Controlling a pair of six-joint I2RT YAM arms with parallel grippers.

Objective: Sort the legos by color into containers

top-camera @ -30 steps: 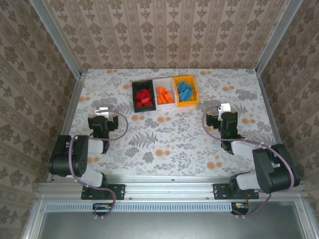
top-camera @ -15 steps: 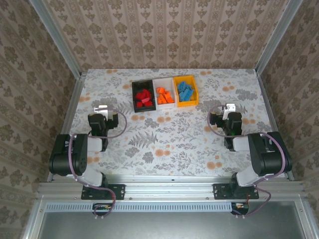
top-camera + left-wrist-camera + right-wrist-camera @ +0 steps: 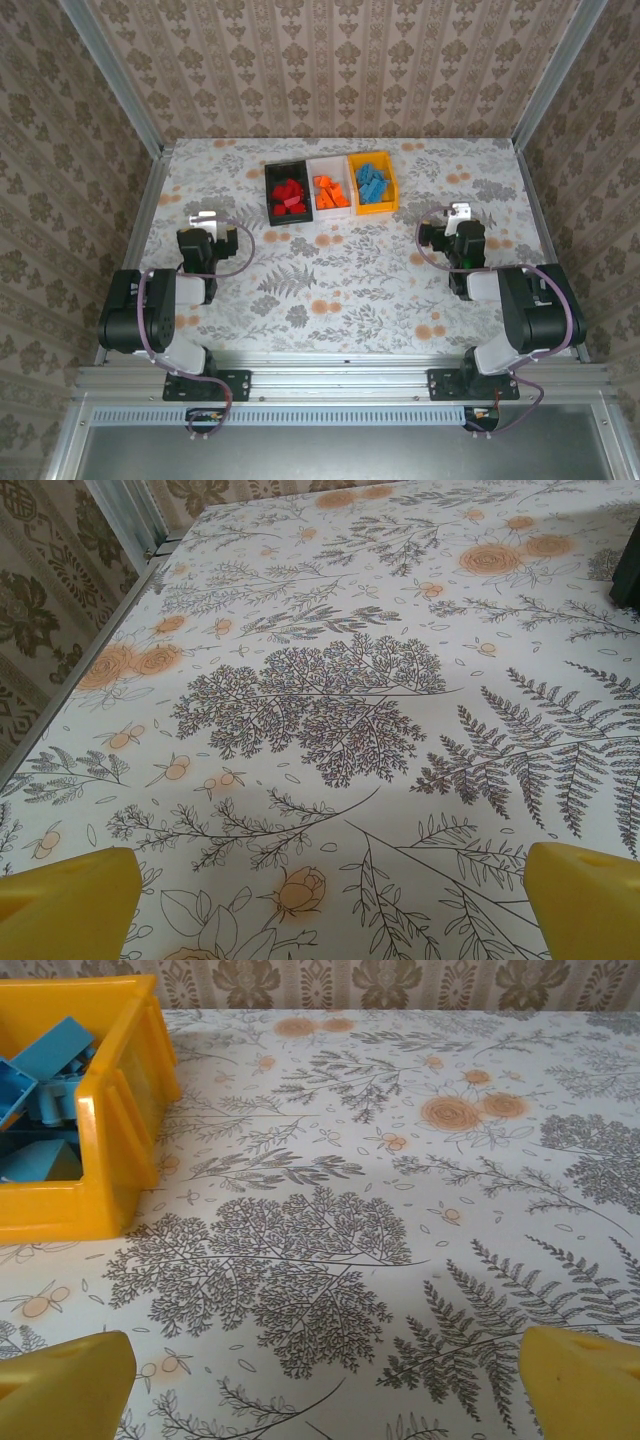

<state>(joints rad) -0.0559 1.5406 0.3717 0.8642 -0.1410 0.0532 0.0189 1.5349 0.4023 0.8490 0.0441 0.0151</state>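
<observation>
Right gripper [image 3: 458, 213] has pulled back rightward; it and left gripper [image 3: 203, 217] gape empty. Left-right row: black bin [image 3: 268, 196] holds red bricks [image 3: 289, 193], white bin [image 3: 325, 166] orange bricks [image 3: 330, 193], yellow bin [image 3: 393, 186] blue bricks [image 3: 371, 184].

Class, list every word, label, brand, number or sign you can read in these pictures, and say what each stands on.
None can be read.
The black bin, white bin and yellow bin carry no lettering, nor do the legos.
The table and walls show only floral patterns.
Any marks on the arms are too small to tell.
</observation>
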